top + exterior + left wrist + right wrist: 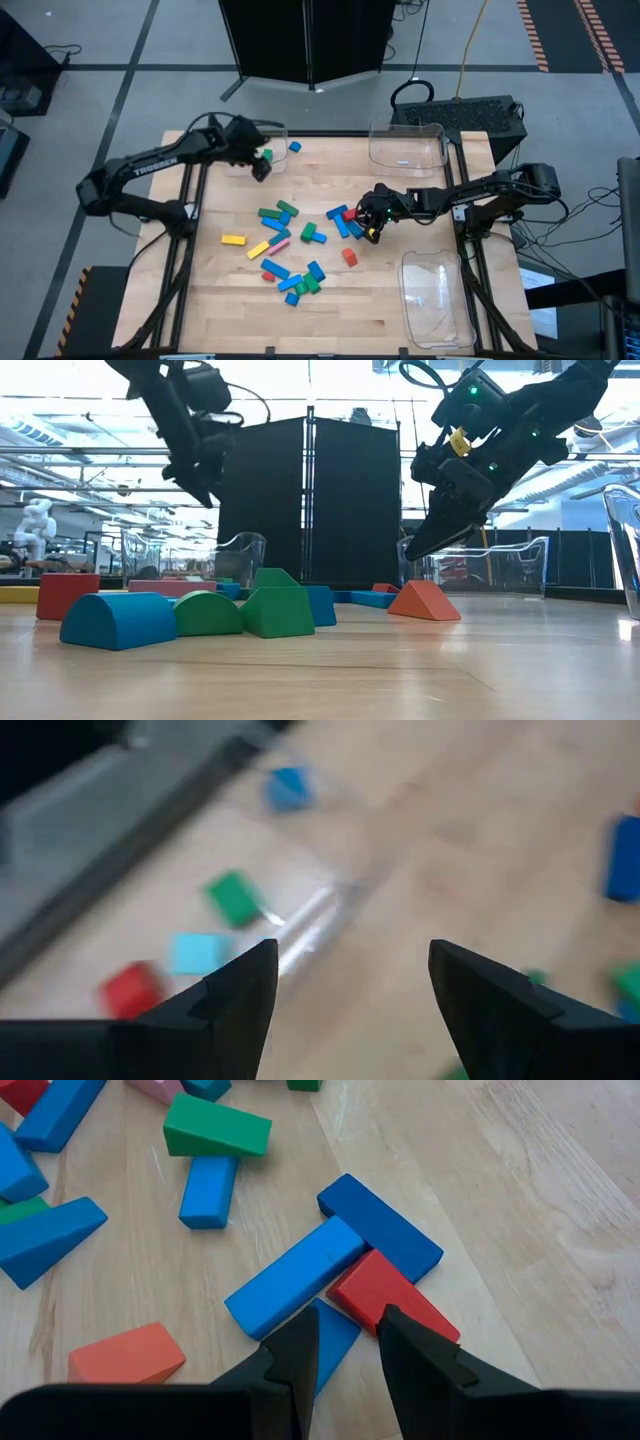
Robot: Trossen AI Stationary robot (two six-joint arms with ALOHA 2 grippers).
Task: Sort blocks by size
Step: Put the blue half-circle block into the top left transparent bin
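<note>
Blocks in blue, green, red, yellow and pink lie scattered on the table's middle [290, 240]. My left gripper [260, 168] hangs open and empty over the near rim of the far-left clear tray [243, 140]. In its wrist view small green [232, 897], teal [197, 952] and red [130, 988] blocks lie behind the tray's wall. My right gripper [372, 232] hovers above a red block [385, 1290] and two long blue blocks [300, 1275]. Its fingers stand a narrow gap apart [348, 1342], with nothing between them.
A second clear tray [408, 148] stands at the far right, a third [435, 295] at the near right. A lone blue block [295, 147] lies beside the left tray. An orange-red wedge [125, 1352] lies near my right gripper. Bare wood shows along the near edge.
</note>
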